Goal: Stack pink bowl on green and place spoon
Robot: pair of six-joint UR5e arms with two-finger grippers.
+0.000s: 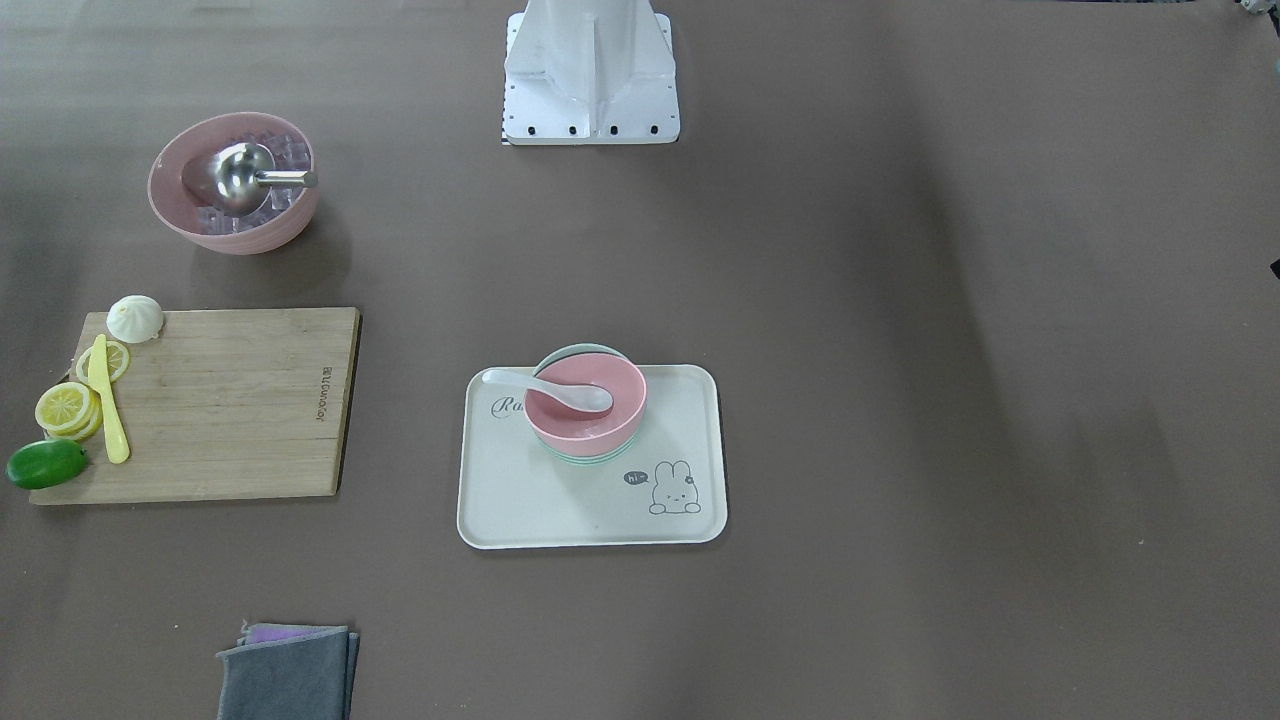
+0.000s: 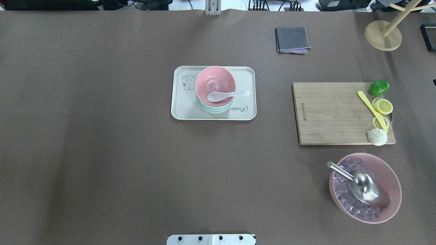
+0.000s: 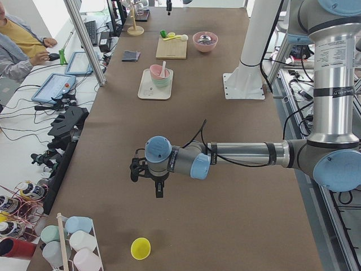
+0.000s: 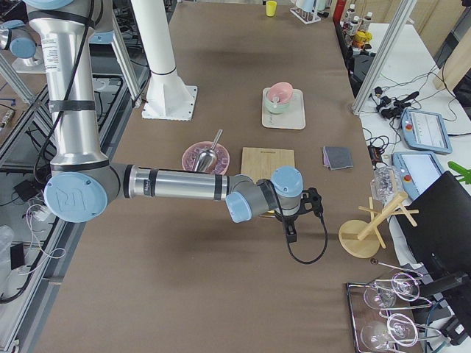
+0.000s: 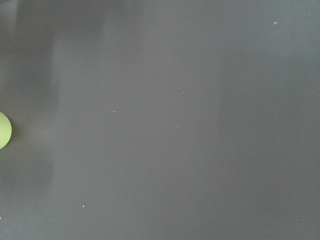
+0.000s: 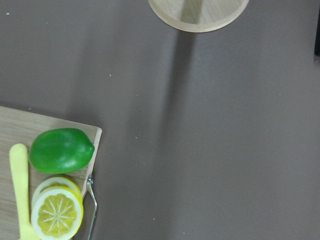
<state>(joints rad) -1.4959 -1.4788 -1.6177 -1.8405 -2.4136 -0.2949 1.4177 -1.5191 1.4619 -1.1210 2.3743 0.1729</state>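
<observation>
The pink bowl [image 2: 215,81] sits nested on the green bowl [image 2: 214,109] on a cream rabbit tray [image 2: 184,110] at the table's middle. A white spoon [image 2: 226,95] lies in the pink bowl with its handle over the rim. The stack also shows in the front-facing view [image 1: 585,410]. My left gripper [image 3: 159,189] hangs over bare table far from the tray. My right gripper [image 4: 289,232] hangs near the cutting board's far corner. Both show only in side views, so I cannot tell whether they are open or shut.
A wooden cutting board [image 2: 330,115] holds lemon slices, a lime [image 2: 379,87], a yellow knife and a bun. A large pink bowl [image 2: 391,177] holds ice cubes and a metal scoop. There is also a grey cloth [image 2: 292,39], a wooden rack base [image 2: 383,35] and a yellow cup [image 3: 140,248].
</observation>
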